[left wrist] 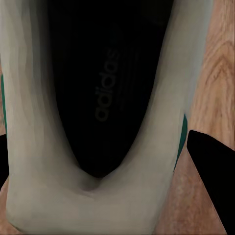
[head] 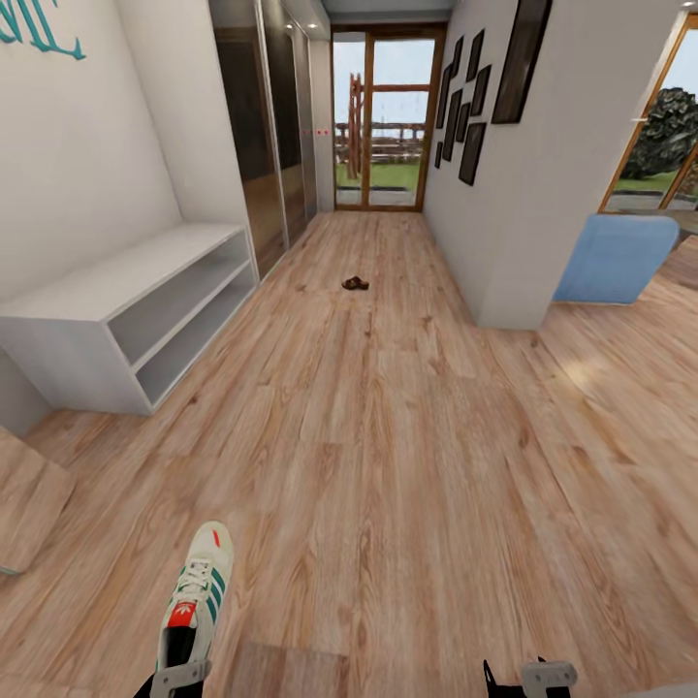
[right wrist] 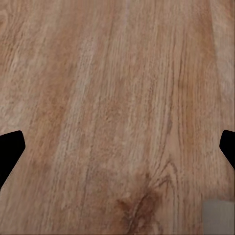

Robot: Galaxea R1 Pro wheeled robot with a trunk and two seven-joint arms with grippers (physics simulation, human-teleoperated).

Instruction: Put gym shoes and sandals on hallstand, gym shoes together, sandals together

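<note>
Cream lace-up gym shoe [head: 197, 596] above grainy wood-plank corridor floor [head: 407, 456].

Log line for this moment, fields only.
left gripper: shut on gym shoe | right gripper: open, empty, over corridor floor | sandals: on floor, far down corridor | bench: shelves bare

Left gripper [left wrist: 115, 161] jaws clamped — right gripper [right wrist: 117, 149] jaws spread.
</note>
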